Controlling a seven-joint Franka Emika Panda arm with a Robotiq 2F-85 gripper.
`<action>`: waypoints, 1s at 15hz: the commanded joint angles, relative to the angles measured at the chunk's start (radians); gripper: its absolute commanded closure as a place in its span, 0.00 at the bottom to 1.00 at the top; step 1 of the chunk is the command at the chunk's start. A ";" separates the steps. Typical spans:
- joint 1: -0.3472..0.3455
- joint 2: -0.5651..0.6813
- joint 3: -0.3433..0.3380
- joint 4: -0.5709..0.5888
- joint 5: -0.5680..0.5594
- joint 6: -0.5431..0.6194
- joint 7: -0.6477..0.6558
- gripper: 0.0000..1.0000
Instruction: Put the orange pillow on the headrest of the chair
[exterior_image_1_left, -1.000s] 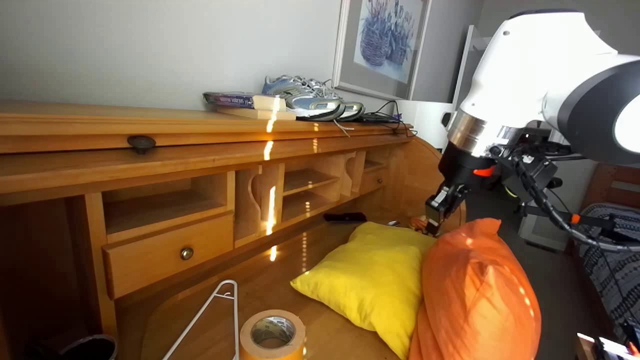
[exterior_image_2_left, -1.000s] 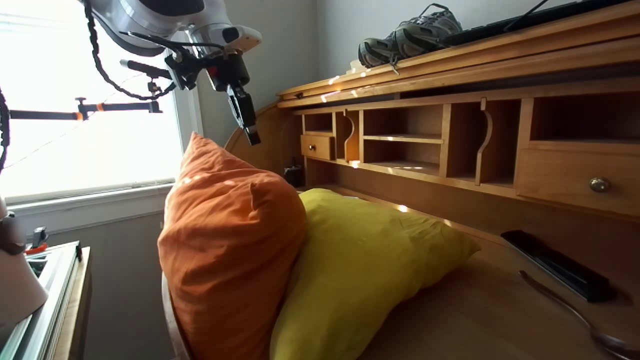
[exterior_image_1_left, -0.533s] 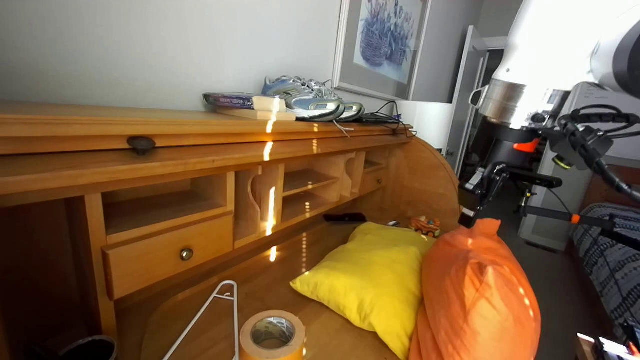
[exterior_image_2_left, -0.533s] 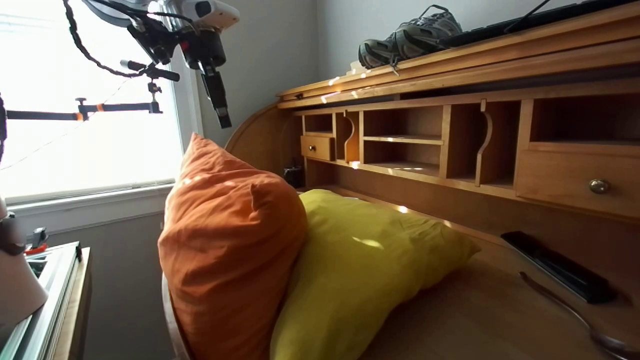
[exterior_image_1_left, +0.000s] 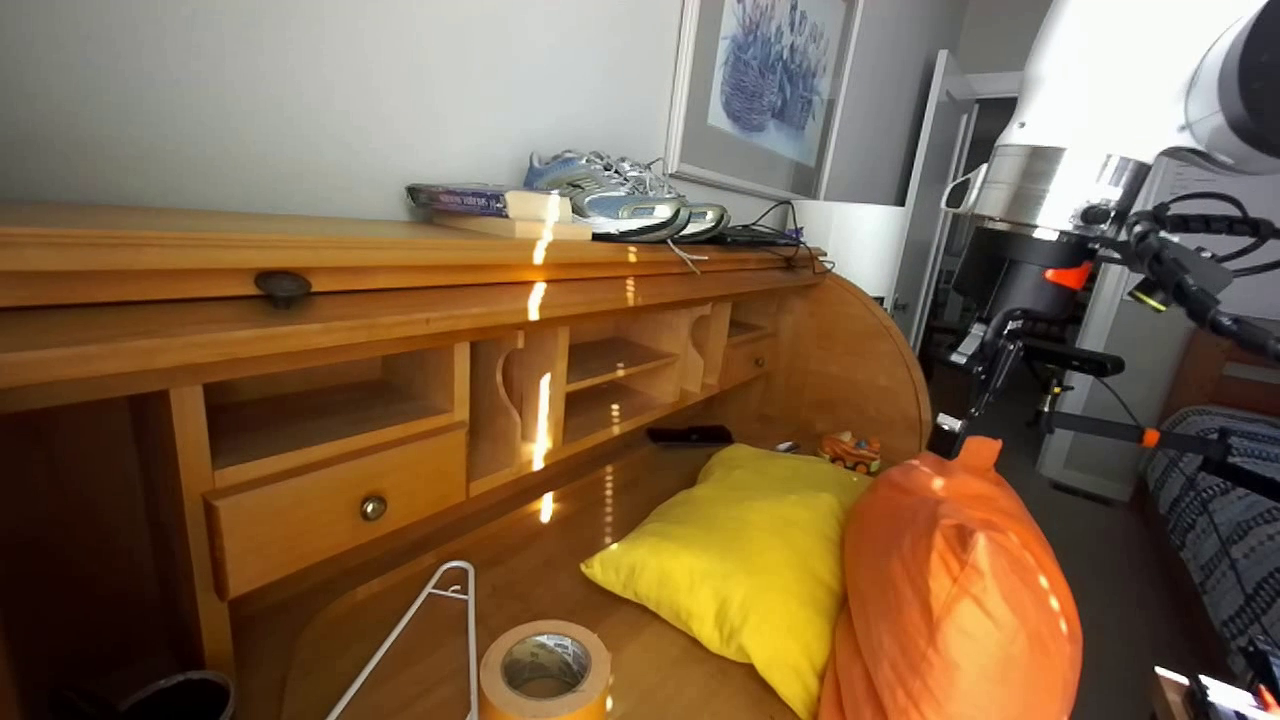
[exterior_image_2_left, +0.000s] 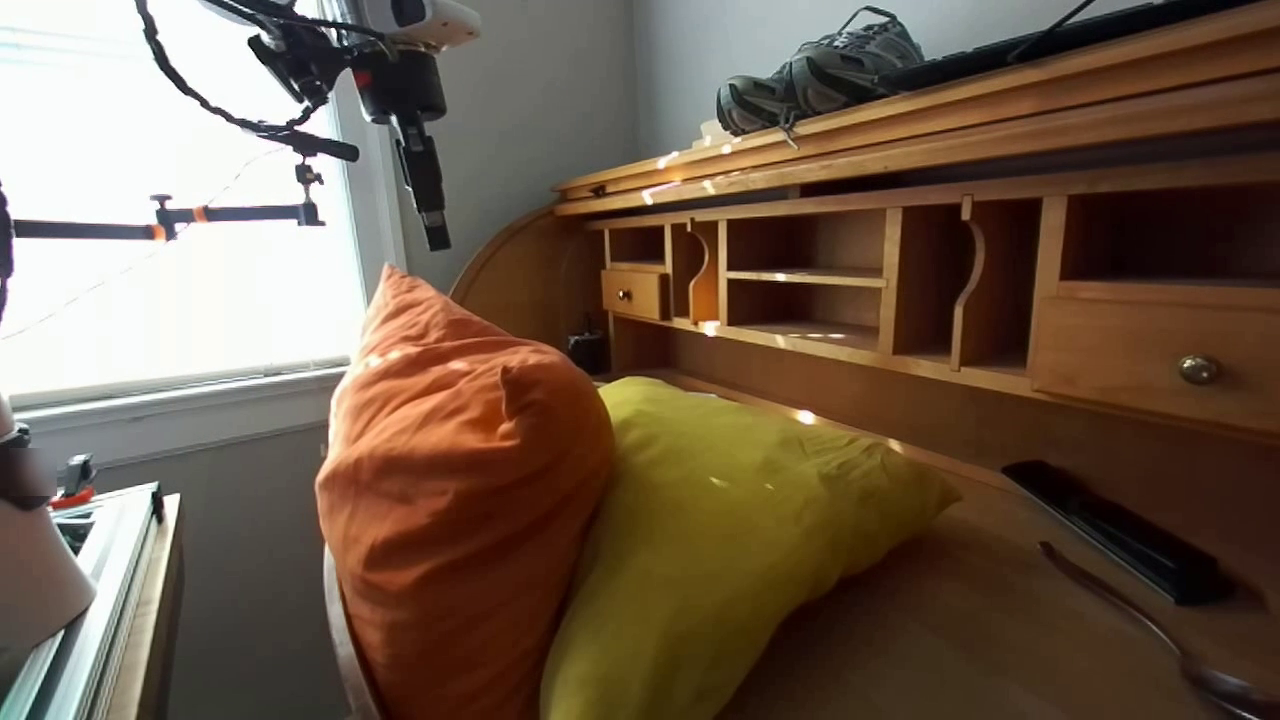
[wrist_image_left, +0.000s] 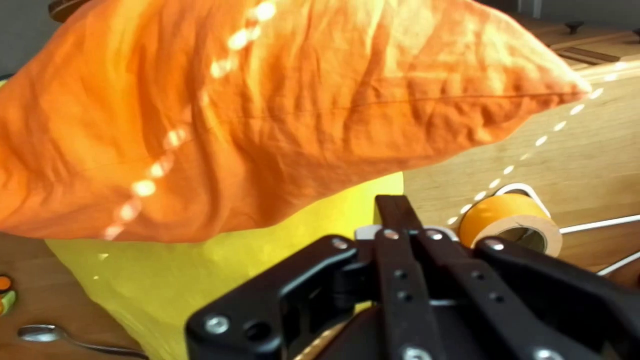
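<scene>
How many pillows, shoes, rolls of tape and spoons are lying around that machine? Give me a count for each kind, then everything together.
Pillows: 2, the orange pillow and the yellow pillow
Shoes: 2
Roll of tape: 1
Spoon: 1
Total: 6

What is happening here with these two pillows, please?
A robot gripper, shut and empty, hangs near the top of the orange pillow without touching it. The pillow stands beside the yellow one, which lies on a desk. What looks like the headrest shows low beside it; whether it bears the pillow, I cannot tell.
</scene>
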 joint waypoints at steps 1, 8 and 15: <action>-0.010 0.098 -0.057 0.001 0.094 0.039 -0.132 1.00; -0.019 0.299 -0.127 -0.007 0.213 0.055 -0.317 1.00; -0.024 0.539 -0.121 -0.005 0.219 0.087 -0.458 1.00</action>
